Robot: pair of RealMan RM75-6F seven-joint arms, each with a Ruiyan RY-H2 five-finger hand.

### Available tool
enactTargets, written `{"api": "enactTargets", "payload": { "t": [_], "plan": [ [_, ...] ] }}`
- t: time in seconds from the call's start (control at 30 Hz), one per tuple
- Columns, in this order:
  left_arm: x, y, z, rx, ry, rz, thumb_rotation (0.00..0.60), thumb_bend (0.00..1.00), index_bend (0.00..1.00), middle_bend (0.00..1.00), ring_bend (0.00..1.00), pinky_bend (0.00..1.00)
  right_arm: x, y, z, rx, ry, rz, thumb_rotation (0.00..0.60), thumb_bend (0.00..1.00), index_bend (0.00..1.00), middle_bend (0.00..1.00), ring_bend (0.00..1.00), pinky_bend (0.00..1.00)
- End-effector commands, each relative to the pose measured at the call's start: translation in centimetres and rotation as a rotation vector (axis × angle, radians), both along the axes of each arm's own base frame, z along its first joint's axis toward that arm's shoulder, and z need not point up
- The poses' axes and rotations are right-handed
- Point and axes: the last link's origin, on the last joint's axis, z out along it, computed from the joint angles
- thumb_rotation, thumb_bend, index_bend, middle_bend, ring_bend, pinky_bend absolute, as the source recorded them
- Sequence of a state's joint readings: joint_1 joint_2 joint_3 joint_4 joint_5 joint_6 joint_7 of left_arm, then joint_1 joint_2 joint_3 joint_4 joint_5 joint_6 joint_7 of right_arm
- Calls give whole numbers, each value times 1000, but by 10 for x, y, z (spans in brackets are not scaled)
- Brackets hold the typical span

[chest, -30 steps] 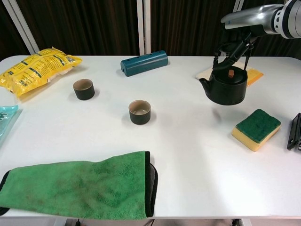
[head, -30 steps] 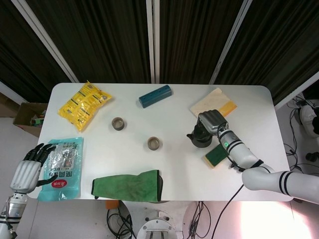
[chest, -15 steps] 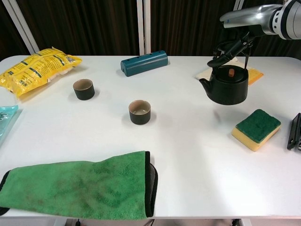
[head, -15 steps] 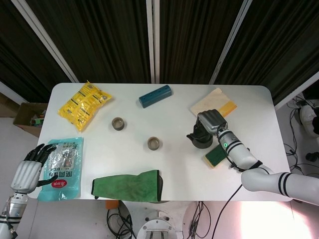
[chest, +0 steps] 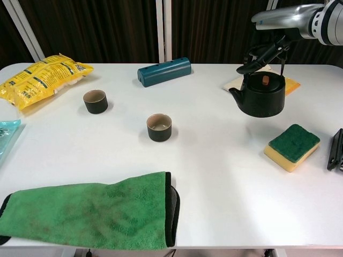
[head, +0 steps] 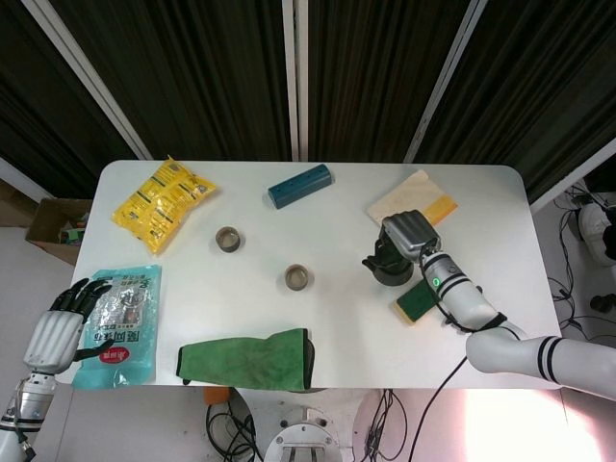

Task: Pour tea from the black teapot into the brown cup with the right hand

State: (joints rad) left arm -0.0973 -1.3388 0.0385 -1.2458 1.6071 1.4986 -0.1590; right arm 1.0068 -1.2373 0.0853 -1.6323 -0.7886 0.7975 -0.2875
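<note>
Right hand [chest: 266, 53] grips the black teapot [chest: 261, 96] by its top handle, holding it clear of the white table [chest: 214, 176], spout pointing left. Brown cup [chest: 159, 127] stands well left of it. Left hand [head: 64, 322] empty, fingers apart, beside the table's left edge.

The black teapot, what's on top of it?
The black teapot has a small brown knob on its lid. Above that, the right hand holds its handle. Whether there's tea inside can't be seen; the lid covers it.
</note>
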Motion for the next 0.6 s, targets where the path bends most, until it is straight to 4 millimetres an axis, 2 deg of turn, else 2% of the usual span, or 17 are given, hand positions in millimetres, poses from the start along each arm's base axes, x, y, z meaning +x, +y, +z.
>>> {"api": "enactTargets", "payload": {
  "t": [0.03, 0.23, 0.6],
  "plan": [
    [0, 0, 0, 0, 1, -1, 600, 86, 173, 126, 94, 206, 0, 0, 0, -2, 1, 3, 395, 242, 1000, 1000, 931, 775],
    [0, 0, 0, 0, 3, 1, 600, 87, 173, 126, 94, 206, -1, 1, -1, -8, -3, 9, 393, 323, 1000, 1000, 934, 782],
    [1, 0, 1, 0, 4, -2, 600, 88, 173, 126, 94, 206, 0, 2, -1, -17, -18, 23, 394, 406, 1000, 1000, 940, 788]
  ]
}}
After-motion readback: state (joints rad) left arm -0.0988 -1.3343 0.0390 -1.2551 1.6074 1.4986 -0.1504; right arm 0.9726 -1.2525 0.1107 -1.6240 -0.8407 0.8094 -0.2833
